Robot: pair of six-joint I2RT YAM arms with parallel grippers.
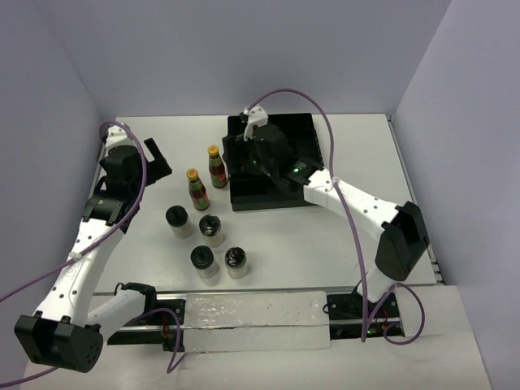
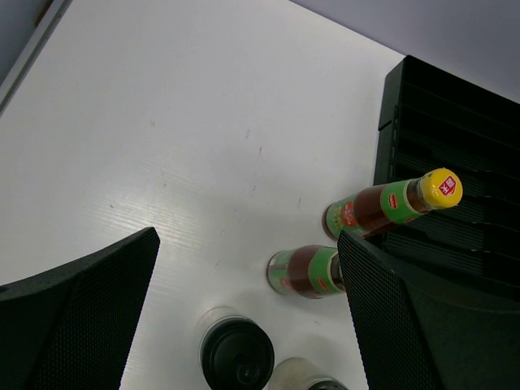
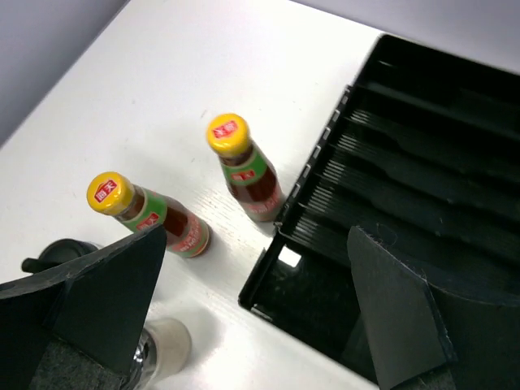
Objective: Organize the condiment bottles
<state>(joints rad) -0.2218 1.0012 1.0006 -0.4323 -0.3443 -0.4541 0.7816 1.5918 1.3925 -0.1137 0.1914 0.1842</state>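
Observation:
Two slim sauce bottles with yellow caps stand on the white table left of the black slotted tray (image 1: 296, 130): one (image 1: 216, 166) by the tray's left edge, the other (image 1: 197, 188) just nearer. Four squat jars with black lids (image 1: 176, 219) (image 1: 211, 229) (image 1: 203, 260) (image 1: 236, 261) stand in a loose square in front of them. My left gripper (image 1: 158, 161) is open and empty, left of the bottles; its view shows both bottles (image 2: 390, 203) (image 2: 309, 270) and a jar (image 2: 237, 353). My right gripper (image 1: 244, 158) is open and empty above the tray's near left corner (image 3: 260, 288), bottles (image 3: 244, 166) (image 3: 150, 213) to its left.
The tray (image 2: 455, 106) lies at the back centre, its slots (image 3: 422, 154) holding nothing. Grey walls close in the table on the left, back and right. A clear strip (image 1: 260, 317) runs along the near edge between the arm bases.

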